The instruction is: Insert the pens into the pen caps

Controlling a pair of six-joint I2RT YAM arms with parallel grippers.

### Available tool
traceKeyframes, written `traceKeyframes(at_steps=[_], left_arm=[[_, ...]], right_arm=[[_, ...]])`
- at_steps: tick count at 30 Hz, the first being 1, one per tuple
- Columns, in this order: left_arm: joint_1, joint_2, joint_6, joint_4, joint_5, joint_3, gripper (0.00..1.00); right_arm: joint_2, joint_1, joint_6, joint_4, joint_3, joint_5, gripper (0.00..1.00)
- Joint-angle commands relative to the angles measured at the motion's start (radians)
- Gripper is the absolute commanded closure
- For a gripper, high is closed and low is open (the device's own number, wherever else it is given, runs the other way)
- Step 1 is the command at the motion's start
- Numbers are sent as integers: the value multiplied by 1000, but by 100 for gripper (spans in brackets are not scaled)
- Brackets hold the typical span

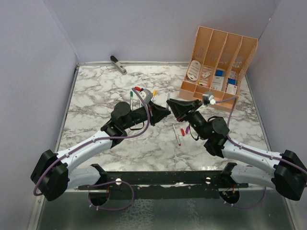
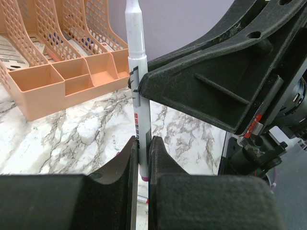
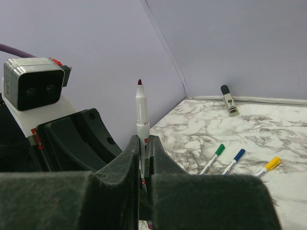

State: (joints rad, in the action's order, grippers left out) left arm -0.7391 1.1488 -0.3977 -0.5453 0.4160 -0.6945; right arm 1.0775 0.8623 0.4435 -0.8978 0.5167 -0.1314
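An uncapped silver pen [image 1: 168, 98] with a magenta tip stands upright between both grippers. My left gripper [image 2: 142, 141] is shut on its lower end. My right gripper [image 3: 144, 140] is shut on the same pen [image 3: 142, 112], gripping its middle [image 2: 135, 57]. The two grippers meet above the table's centre, left [image 1: 165, 111] and right [image 1: 170, 104]. Another uncapped pen [image 1: 176, 134] lies on the table beside a loose red cap [image 1: 182, 132] and a magenta cap [image 1: 187, 129]. Capped green [image 3: 214, 157], blue [image 3: 233, 160] and yellow [image 3: 267, 165] pens lie further back.
An orange desk organiser [image 1: 218, 62] with small items stands at the back right. A grey-black stapler-like object [image 1: 118, 64] lies at the back left edge; it also shows in the right wrist view [image 3: 229, 99]. Purple walls enclose the marble table [image 1: 96, 96].
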Motion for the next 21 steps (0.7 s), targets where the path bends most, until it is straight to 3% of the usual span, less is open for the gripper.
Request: traceKeyframes(at_steps=[1,3,7,12,15,17,21], left_arm=[[-7,-12,14,-94,21,-2,100],[-6,-18,16,-94,19,6,100],[-6,-25,18,-74,-16,27,100],[-6,-33,38,-21,-72,58,100],[-5,-37,47,4,-92,70,100],[-4,-41,53,21,-106,73,100],[-5,-47,64,68,-135,72,100]], right_arm=[[15,6,5,33,11,54,99],[0,6,-21,34,12,37,96],[-59,6,-79,99,21,-47,68],[-150,6,-128,181,5,-201,51],[-198,6,-149,232,-14,-280,50],[-221,6,-139,300,-13,-347,55],[-186,6,-66,609,67,-558,67]])
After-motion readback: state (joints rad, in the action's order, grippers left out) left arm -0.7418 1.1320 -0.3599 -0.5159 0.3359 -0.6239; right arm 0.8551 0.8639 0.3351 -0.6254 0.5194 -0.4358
